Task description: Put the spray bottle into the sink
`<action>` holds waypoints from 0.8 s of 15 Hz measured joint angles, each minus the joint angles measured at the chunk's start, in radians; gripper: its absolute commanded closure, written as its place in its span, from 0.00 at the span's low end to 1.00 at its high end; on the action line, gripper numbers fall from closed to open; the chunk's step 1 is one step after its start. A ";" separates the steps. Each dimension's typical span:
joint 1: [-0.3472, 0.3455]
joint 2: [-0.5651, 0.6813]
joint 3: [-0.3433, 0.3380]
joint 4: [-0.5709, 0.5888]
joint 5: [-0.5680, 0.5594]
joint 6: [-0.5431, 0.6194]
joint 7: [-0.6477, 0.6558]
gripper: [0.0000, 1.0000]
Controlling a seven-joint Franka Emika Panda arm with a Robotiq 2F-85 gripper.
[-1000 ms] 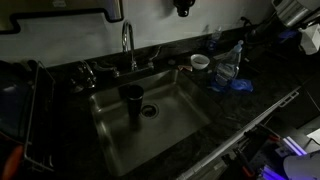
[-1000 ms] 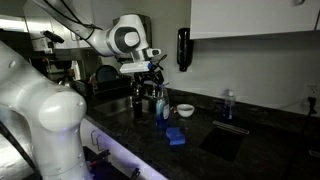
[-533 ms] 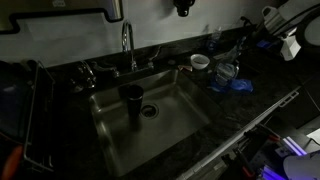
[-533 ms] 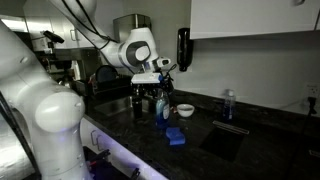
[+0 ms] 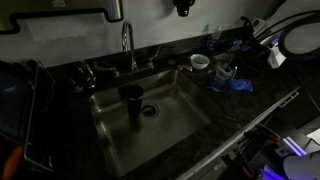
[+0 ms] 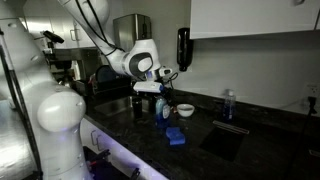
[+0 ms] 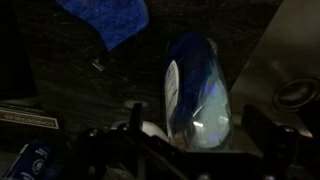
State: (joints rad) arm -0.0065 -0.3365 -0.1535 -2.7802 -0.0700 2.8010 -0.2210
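Grey steel forms the single sink (image 5: 175,125), sunk into the dark bench (image 5: 255,105). One round drain (image 5: 150,111) sits in its floor and one tall chrome tap (image 5: 128,45) rises at its far edge. One dark tumbler (image 5: 132,100) stands upright inside the basin, just left of the drain.

I count one spray bottle (image 5: 225,72). It is not in the sink. It stands upright on the bench to the right of the basin. One small white bowl (image 5: 200,61) sits just beside it on the far left, and one blue cloth (image 5: 238,86) lies just beside it on the near right. In an exterior view the bottle (image 6: 163,108) stands between the sink side and the bowl (image 6: 185,109), with the blue cloth (image 6: 177,137) nearer the bench edge.

One white arm reaches over this corner. Its tool (image 6: 160,80) hangs directly above the bottle's head, close to it. I cannot tell whether they touch.

The wrist view looks straight down on the bottle (image 7: 195,95), bluish and clear, with the blue cloth (image 7: 105,18) beyond it. The tool's two fingers (image 7: 272,140) show only as dark shapes low in that view, one on each side of the bottle. They stand apart and are not clamped on it.

Farther right along the bench stands one more small bottle-like thing (image 6: 228,103), too dim to make out.
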 measured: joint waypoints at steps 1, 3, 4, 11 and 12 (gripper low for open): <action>0.017 0.008 -0.004 0.000 0.030 0.006 -0.015 0.00; 0.060 0.018 -0.019 0.000 0.094 0.024 -0.051 0.25; 0.077 0.023 -0.024 0.000 0.113 0.033 -0.061 0.26; 0.070 0.054 -0.024 0.000 0.097 0.110 -0.061 0.75; 0.060 0.056 -0.023 0.000 0.083 0.117 -0.059 0.80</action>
State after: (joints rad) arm 0.0538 -0.2805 -0.1766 -2.7801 0.0132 2.9176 -0.2796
